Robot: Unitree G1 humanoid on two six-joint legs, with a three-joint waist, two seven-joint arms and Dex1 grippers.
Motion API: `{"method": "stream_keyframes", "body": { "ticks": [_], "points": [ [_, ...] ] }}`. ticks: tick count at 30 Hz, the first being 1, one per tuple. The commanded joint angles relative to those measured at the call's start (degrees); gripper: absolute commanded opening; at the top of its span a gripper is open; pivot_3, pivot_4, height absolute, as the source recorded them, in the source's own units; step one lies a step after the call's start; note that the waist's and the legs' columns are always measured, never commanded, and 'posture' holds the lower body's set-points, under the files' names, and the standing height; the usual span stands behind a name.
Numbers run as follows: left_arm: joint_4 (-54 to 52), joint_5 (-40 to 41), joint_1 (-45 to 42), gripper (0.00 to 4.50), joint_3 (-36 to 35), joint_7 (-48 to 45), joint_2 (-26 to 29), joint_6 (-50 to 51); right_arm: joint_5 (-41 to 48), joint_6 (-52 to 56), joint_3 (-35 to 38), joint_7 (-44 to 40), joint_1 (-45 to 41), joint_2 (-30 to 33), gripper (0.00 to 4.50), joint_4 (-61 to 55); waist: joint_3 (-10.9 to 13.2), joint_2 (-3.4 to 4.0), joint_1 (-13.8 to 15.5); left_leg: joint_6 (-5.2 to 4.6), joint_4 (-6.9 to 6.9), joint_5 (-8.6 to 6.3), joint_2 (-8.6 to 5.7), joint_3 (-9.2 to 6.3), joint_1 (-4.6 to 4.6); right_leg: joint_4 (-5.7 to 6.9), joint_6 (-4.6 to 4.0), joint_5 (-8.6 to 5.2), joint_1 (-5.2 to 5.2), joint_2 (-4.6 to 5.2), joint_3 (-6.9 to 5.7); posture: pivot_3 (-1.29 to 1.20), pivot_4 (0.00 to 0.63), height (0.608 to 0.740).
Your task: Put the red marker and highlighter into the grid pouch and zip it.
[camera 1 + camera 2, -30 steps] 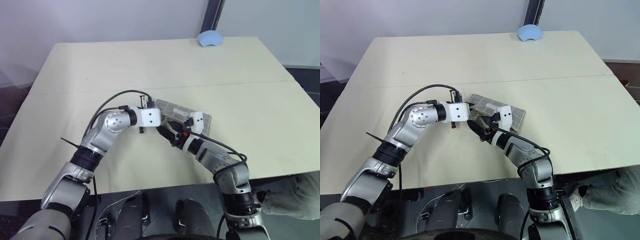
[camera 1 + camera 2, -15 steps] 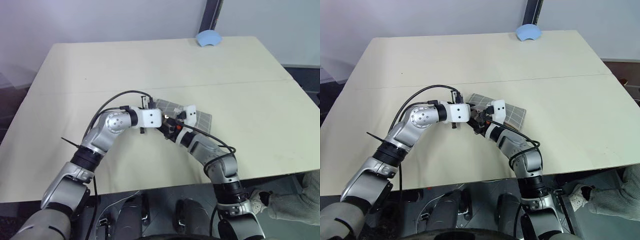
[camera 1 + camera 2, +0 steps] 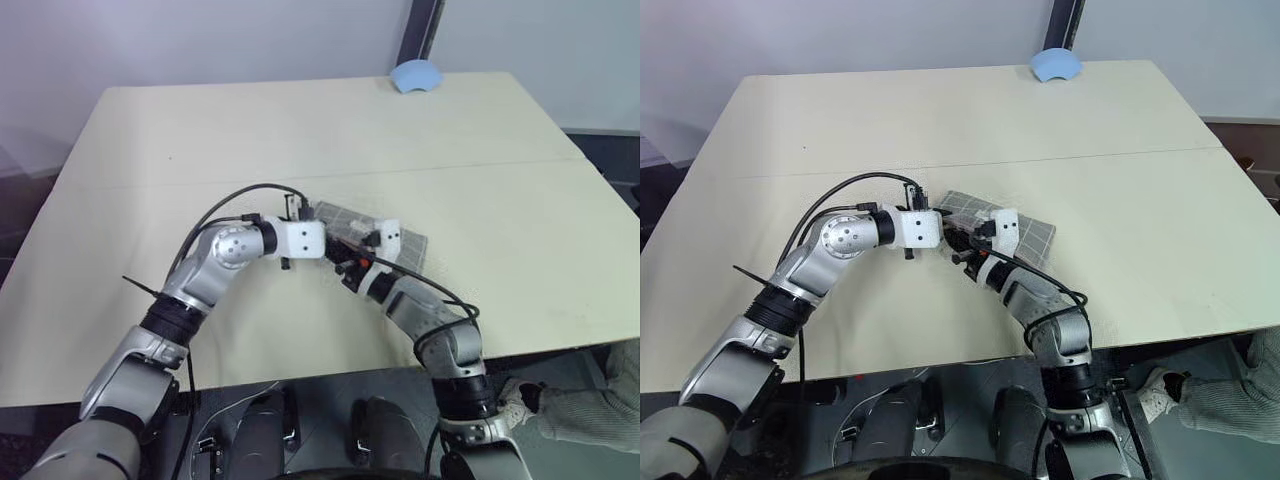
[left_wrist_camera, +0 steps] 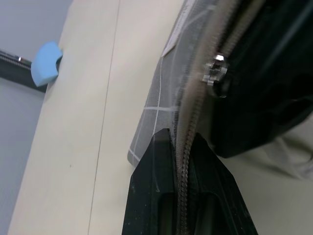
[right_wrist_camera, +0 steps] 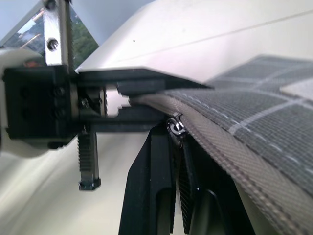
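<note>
The grid pouch (image 3: 402,240), grey with white lines, lies on the table (image 3: 300,140) in front of me. My left gripper (image 3: 331,246) is shut on the pouch's left end, and the zipper tape (image 4: 185,147) runs between its fingers. My right gripper (image 3: 346,264) meets it from the near side and is shut on the zipper edge, right at the metal zipper pull (image 5: 176,127). In the right wrist view the left gripper (image 5: 142,100) sits just beyond the pull. The red marker and the highlighter are hidden.
A small blue object (image 3: 417,76) rests at the table's far edge. A person's trouser leg and shoe show past the near right corner of the table.
The right gripper has gone from open to shut on the pouch's zipper edge beside the left gripper. The left gripper has kept its hold and place.
</note>
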State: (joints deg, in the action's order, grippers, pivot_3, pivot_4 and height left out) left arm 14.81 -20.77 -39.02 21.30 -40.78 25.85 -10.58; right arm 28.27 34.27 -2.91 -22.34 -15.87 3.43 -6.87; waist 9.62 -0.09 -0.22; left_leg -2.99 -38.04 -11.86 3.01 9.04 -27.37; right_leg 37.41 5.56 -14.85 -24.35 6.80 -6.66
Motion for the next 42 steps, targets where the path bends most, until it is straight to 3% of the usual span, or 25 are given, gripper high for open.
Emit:
{"method": "stream_keyframes", "body": {
  "ticks": [1,16,25,28,30,33,38,39,42],
  "points": [
    [-1.9,0.2,-0.6,0.00,-1.2,0.7,0.6,-0.7,1.3,1.1,1.6,0.0,2.1,1.7,0.06,-5.1,0.0,0.00,-0.2,0.00,0.00,0.00,0.00,0.00,0.00,0.00,0.00,0.00,0.00,0.00,0.00,0.00,0.150,0.740],
    [5.2,0.4,-1.1,0.00,-3.8,3.2,5.7,-4.2,5.3,6.1,9.7,-4.7,12.4,18.3,0.06,-14.8,0.0,0.00,-0.4,-0.02,0.01,-0.01,0.00,-0.04,0.00,-0.01,-0.01,0.00,0.00,0.02,0.00,0.00,0.150,0.740],
    [7.7,0.5,-0.5,0.00,-3.4,6.1,5.7,-5.1,4.6,4.7,10.8,-6.4,10.9,20.9,0.06,-11.8,0.0,0.00,-0.3,-0.03,0.01,-0.01,0.00,-0.05,0.00,-0.02,-0.01,0.00,0.01,0.03,0.01,0.00,0.150,0.740],
    [6.1,5.0,0.8,0.00,-4.4,3.1,4.0,-1.5,4.4,4.7,9.7,-7.0,9.8,20.9,0.06,-10.8,0.0,0.00,-0.3,-0.03,0.01,-0.01,-0.01,-0.05,0.00,-0.02,-0.01,0.00,0.02,0.02,0.00,0.00,0.150,0.740],
    [4.7,9.2,1.7,0.00,-5.8,0.7,2.7,2.6,4.9,5.3,9.7,-6.9,9.0,20.4,0.72,-10.6,0.0,0.00,-0.4,-0.03,0.01,-0.01,0.00,-0.04,0.00,-0.02,-0.01,0.00,0.01,0.02,0.01,0.00,0.150,0.740],
    [0.9,15.9,3.5,1.12,-8.9,-1.4,0.1,9.8,5.1,5.4,9.7,-6.9,7.7,20.4,2.01,-11.1,0.0,0.00,-0.5,-0.03,0.00,0.00,0.01,-0.05,0.00,0.00,0.00,0.00,0.01,0.01,0.01,0.00,0.150,0.740],
    [-2.4,20.1,6.4,3.63,-10.0,-6.5,1.1,11.2,4.7,6.0,10.3,-8.2,8.7,23.2,4.49,-12.3,0.0,0.00,-0.3,-0.03,-0.01,0.01,-0.02,-0.05,0.01,0.00,0.01,0.00,0.05,0.01,0.00,0.00,0.150,0.740],
    [-2.9,20.8,6.7,4.04,-10.3,-7.4,1.5,11.4,5.1,6.3,10.7,-8.5,9.1,23.8,4.50,-12.4,0.0,0.00,-0.3,-0.03,-0.01,0.01,-0.02,-0.05,0.01,0.00,0.01,0.00,0.05,0.02,0.00,0.00,0.150,0.740],
    [-4.4,23.3,8.1,4.04,-11.6,-10.7,3.6,10.8,5.8,6.9,12.3,-9.4,10.6,26.2,4.50,-13.2,0.0,0.00,-0.3,-0.03,-0.01,0.00,-0.02,-0.06,0.01,0.00,0.01,0.00,0.04,0.02,0.00,0.00,0.150,0.740]
  ]
}}
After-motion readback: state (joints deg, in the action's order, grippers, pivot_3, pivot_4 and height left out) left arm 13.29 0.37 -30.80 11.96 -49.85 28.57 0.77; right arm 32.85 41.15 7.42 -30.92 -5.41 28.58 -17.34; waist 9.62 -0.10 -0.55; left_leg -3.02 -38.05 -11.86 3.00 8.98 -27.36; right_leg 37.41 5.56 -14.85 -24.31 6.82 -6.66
